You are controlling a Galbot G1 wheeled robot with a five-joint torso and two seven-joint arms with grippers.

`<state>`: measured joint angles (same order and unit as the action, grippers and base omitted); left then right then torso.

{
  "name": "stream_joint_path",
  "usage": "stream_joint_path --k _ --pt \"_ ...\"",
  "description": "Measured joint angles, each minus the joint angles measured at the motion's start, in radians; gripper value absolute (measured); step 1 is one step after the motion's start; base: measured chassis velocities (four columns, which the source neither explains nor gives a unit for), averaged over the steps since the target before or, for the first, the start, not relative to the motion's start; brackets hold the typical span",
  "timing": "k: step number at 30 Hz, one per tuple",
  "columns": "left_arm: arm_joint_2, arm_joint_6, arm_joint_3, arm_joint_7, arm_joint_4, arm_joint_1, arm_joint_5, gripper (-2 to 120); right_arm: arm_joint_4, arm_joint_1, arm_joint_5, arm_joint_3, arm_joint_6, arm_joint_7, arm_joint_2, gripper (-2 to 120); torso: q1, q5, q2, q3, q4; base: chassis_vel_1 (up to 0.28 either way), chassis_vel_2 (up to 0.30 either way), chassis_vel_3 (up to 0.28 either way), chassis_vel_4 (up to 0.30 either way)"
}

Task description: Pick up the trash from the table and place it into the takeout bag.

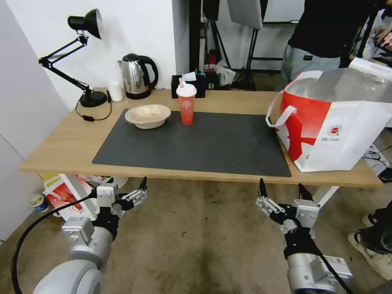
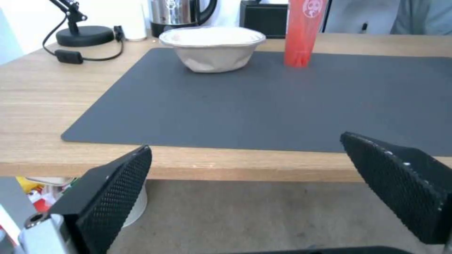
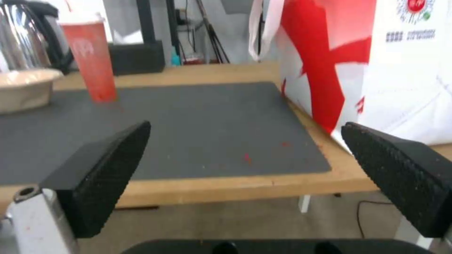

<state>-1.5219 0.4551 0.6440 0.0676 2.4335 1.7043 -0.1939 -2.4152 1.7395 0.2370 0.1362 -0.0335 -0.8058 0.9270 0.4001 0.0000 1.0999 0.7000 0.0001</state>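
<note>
On the table (image 1: 69, 143), a shallow beige bowl (image 1: 148, 115) and a red lidded drink cup (image 1: 186, 104) stand at the back of the dark grey mat (image 1: 196, 143). The takeout bag (image 1: 339, 122), white with a red splash, stands open on the table's right end. My left gripper (image 1: 126, 184) and right gripper (image 1: 281, 188) are held open and empty in front of the table's front edge, above table height. The left wrist view faces the beige bowl (image 2: 213, 49) and red cup (image 2: 301, 35) past its open gripper (image 2: 245, 143). Past its open gripper (image 3: 245, 126), the right wrist view faces the takeout bag (image 3: 376, 70) and cup (image 3: 91, 60).
A steel kettle (image 1: 136, 75), a black desk lamp (image 1: 87, 61), a small white cup (image 1: 115, 90) and a black tissue box (image 1: 188, 85) line the table's back edge. A person stands behind the bag. Boxes (image 1: 69, 194) lie on the floor under the table's left end.
</note>
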Motion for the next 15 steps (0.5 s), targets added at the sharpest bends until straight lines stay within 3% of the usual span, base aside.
stream_joint_path --k 15 --pt "0.002 -0.001 -0.002 0.001 0.0 0.002 0.0 100 0.011 0.009 0.003 -0.011 0.008 0.006 0.002 100 0.0 -0.0001 0.0 0.0 -0.0001 0.0 0.0 0.0 0.0"
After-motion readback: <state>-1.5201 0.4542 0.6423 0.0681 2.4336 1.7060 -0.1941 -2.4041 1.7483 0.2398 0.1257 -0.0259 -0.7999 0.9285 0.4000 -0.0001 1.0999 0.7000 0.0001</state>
